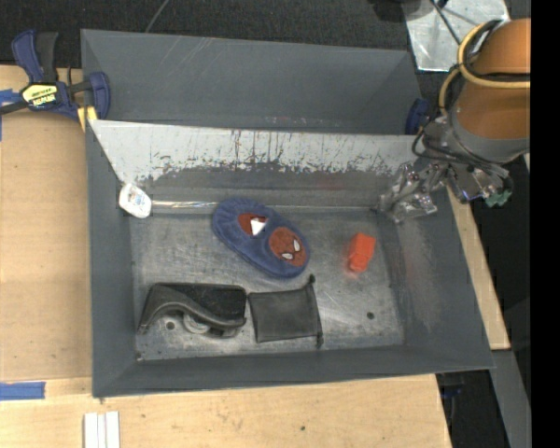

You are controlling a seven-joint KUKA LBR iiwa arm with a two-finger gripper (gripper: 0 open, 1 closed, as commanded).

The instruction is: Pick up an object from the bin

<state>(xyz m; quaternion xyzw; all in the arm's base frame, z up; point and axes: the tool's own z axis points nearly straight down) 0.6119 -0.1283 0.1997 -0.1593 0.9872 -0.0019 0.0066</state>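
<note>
My gripper (409, 197) hangs at the bin's right side, near the far right corner, above the sloping wall. Nothing shows between its fingers. The nearest loose thing is a small orange-red block (359, 252), lying on the bin floor below and to the left of the gripper, apart from it. Further left lies a blue child's slipper (259, 238) with a red and white figure on top.
A black pouch (285, 315) and a black tape dispenser (192, 310) lie side by side along the bin's near edge. A small white rounded thing (135, 200) rests against the far left wall. The arm with its orange cover stands over the right rim.
</note>
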